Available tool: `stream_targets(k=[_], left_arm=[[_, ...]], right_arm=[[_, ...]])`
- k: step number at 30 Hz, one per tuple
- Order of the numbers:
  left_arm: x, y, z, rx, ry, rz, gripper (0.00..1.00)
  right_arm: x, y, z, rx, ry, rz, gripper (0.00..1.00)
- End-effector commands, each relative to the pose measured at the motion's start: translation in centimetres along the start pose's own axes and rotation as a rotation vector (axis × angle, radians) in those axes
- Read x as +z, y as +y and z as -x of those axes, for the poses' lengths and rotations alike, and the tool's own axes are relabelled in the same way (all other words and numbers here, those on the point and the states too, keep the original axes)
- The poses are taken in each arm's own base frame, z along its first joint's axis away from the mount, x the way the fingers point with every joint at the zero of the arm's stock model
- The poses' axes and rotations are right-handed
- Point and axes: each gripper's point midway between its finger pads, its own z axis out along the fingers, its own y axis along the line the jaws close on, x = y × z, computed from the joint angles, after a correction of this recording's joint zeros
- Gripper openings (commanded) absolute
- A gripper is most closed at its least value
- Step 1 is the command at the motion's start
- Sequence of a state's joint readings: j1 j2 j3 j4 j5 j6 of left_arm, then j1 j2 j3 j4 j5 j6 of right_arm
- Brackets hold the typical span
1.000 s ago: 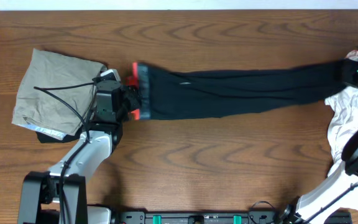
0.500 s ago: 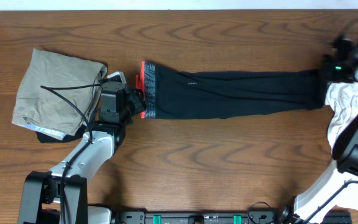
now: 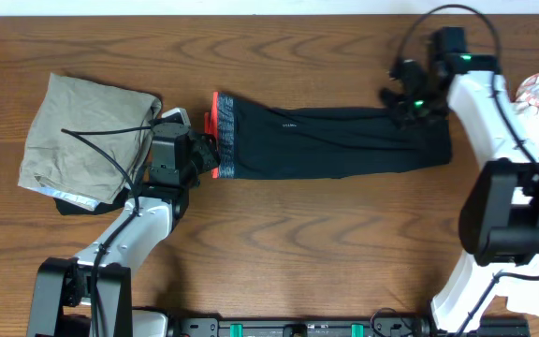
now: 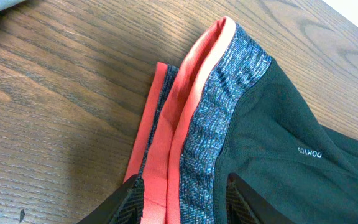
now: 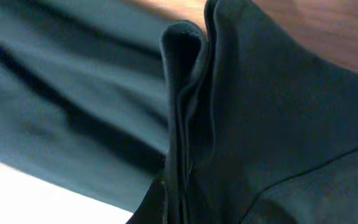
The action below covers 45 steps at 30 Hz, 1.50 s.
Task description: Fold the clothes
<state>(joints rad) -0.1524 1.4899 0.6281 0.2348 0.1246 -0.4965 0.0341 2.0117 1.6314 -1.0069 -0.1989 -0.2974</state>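
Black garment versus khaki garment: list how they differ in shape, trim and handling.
The black garment stretches long across the table; the khaki garment is a compact folded block at the left. The black garment has a grey waistband edged orange-red; the khaki garment shows none. The left claw and right claw hold the black garment's ends; neither grips the khaki garment. Both are fabric on the wooden table.

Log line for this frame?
task: fold | left gripper: clamps black leggings waistband | right gripper: holds leg end, folded back over legs
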Motion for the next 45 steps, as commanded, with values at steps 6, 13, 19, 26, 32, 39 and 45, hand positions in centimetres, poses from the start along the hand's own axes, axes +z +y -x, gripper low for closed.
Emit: stream_targets(k=[6,13,19,26,32,39,45], left_arm=[[-0.1,-0.1,0.0,0.007,-0.002,-0.001,0.43],[-0.1,0.1,-0.2,0.007,0.007,0.004,0.43],[-0.1,0.1,-0.2,0.006,0.008,0.005,0.43],[-0.1,0.1,-0.2,0.006,0.008,0.005,0.44],[-0.1,0.1,-0.2,0.006,0.008,0.006,0.44],[-0.1,0.0,-0.1,0.007,0.002,0.001,0.44],[0.4,-1.3,0.4,0.027,-0.001,-0.074,0.44]], right_arm=[[0.0,5.8,0.5,-0.172,0.036,-0.034,0.01],[0.3,8.2,0.4,-0.234,0.053,-0.036,0.01],[0.4,8.9,-0.3,-0.245,0.081,-0.027,0.08],[0.2,7.2,-0.7,-0.234,0.108,-0.100,0.47],[0.1,6.1,-0.7,-0.209,0.105,-0.113,0.47],[0.7,6.8,-0.4,-0.207,0.078,-0.067,0.34],[3.2,7.1,-1.1,-0.154,0.061,-0.062,0.28]])
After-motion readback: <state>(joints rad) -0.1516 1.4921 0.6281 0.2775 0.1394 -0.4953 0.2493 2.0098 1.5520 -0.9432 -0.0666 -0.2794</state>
